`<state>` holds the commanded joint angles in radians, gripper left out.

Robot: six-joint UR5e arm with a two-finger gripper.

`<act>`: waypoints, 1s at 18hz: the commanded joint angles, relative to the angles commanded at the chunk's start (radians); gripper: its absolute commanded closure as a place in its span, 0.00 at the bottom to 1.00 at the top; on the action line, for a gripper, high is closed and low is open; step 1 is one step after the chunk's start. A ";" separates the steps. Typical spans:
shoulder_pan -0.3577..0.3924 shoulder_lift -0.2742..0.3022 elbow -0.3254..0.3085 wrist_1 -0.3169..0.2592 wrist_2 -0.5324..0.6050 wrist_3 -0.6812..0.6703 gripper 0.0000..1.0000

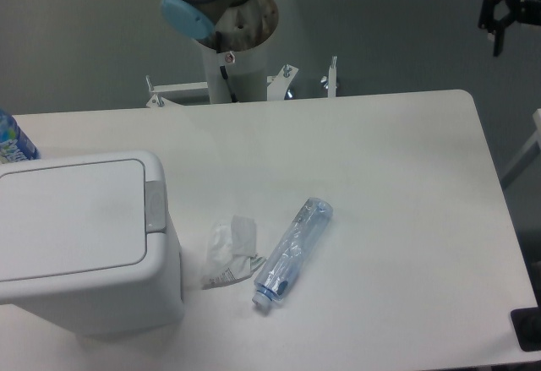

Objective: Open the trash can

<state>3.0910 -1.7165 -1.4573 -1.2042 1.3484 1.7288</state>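
— At the left edge of the table (380, 151), what have you got?

— Your trash can (84, 244), a boxy white bin with its flat lid (72, 219) down. The grey push latch (155, 206) sits on the rim's right side, facing the open tabletop, so I'd judge you can reach it from above without crossing anything.

— And beside it?

— A crumpled wrapper (228, 253) lies just right of the bin, touching a clear crushed plastic bottle (292, 253) lying on its side, cap toward you. Both sit apart from the latch; probably waiting to be thrown in.

— Where's your gripper?

— Top right, the gripper (500, 16) hangs well off the table. It's small and cropped, so you cannot tell how wide its jaws stand. Nothing appears held.
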 joint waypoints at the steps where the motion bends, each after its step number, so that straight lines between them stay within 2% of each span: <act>1: -0.002 0.000 0.000 0.000 0.006 0.000 0.00; 9: -0.014 0.011 0.000 -0.002 0.008 -0.029 0.00; 12: -0.024 0.014 -0.002 0.003 0.008 -0.142 0.00; 18: -0.129 0.028 -0.017 0.014 0.023 -0.394 0.00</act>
<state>2.9623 -1.6890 -1.4740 -1.1904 1.3713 1.3350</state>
